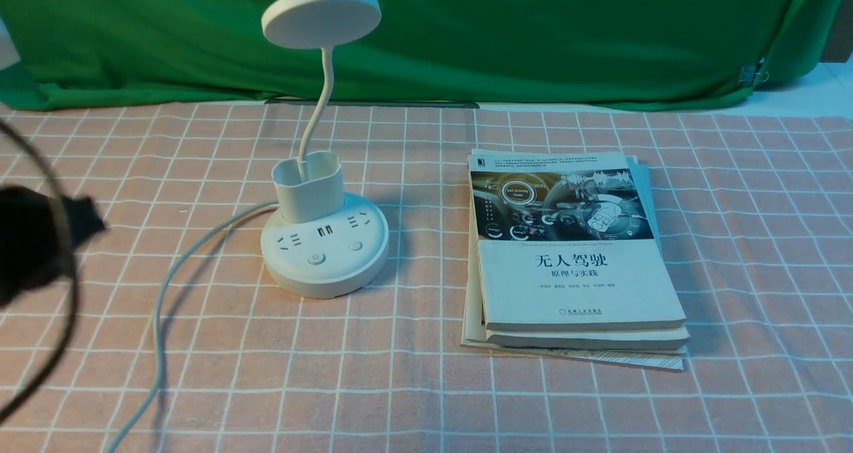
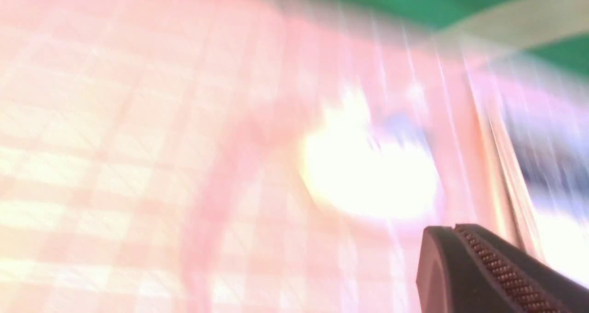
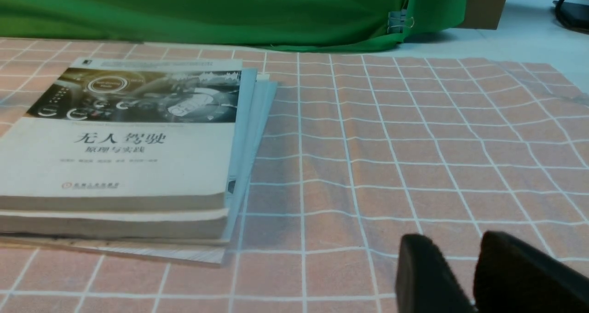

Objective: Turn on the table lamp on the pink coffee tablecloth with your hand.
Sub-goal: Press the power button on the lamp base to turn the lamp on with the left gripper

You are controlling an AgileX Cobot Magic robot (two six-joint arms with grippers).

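Pink coffee tablecloth [image 1: 600,406] supports the table lamp [image 1: 324,240], which stands upright. Left of the lamp and apart from it, the left gripper [image 2: 464,239] appears blurred, with jaws closed together and gripping nothing. Right of the lamp lies a stack of books [image 1: 580,266]. The right gripper [image 3: 474,267] has its jaws narrowly parted and empty.

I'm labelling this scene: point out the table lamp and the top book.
table lamp [image 1: 310,190]: front view, on its oval cup.
top book [image 1: 576,286]: front view, on the white part of its cover.
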